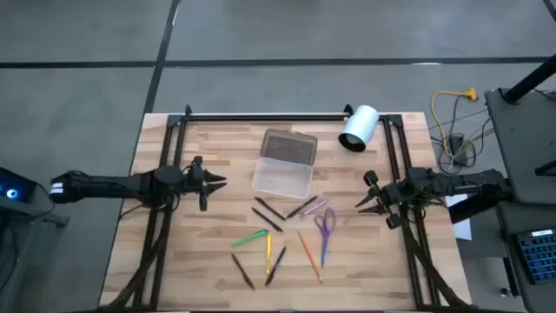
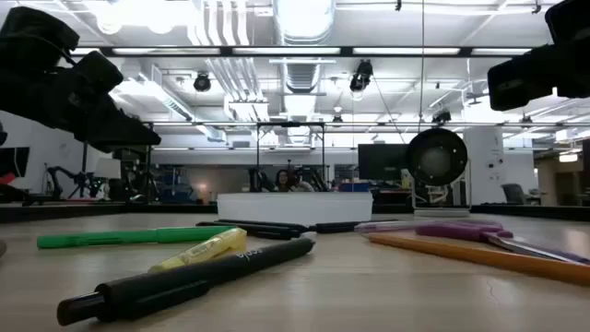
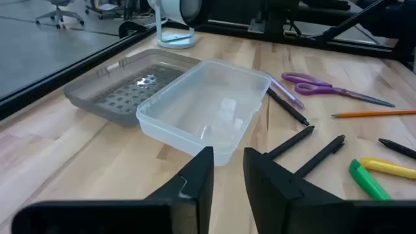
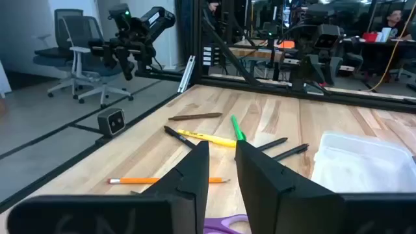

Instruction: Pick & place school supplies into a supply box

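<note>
Since the box [image 1: 283, 176] lies open and empty at centre frame in the high view, lid [image 1: 288, 145] folded back above it, nothing is packed yet. All supplies sit below it: dark pencils [image 1: 268, 214], green pen [image 1: 250, 237], yellow pen [image 1: 268, 251], orange pencil [image 1: 309, 255], purple pen [image 1: 324, 248] and scissors [image 1: 325, 223]. The left gripper [image 1: 219, 182] hangs at centre left, the right gripper [image 1: 362, 205] at centre right, neither holding anything.

From the low view, the supplies show close up, a dark pen [image 2: 184, 281] at lower left; the box is a pale strip mid-frame.

Through the left wrist view, the box's bare floor is plain, and the fingers [image 3: 197, 182] stand slightly apart with nothing between.

Across the right wrist view, the right fingers [image 4: 194, 170] likewise show a narrow empty gap, and another arm [image 4: 133, 32] appears at upper left.
</note>
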Controlling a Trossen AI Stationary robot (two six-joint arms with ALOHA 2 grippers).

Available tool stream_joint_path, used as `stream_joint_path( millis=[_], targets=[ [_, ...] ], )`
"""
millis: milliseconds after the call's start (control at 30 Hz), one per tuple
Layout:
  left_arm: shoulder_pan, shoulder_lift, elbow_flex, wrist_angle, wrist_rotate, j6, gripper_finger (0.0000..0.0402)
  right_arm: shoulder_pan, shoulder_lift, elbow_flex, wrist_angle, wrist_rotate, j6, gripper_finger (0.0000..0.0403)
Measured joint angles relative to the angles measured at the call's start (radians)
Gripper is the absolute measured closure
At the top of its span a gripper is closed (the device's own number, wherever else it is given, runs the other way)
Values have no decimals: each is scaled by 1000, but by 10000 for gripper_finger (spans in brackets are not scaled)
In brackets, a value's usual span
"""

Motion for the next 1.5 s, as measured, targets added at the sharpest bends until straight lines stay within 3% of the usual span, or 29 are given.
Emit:
stream_joint_path(
  millis=[1500],
  targets=[
    [0,0,0,0,0,0,332,0,0,0,0,0,0,332]
  ],
)
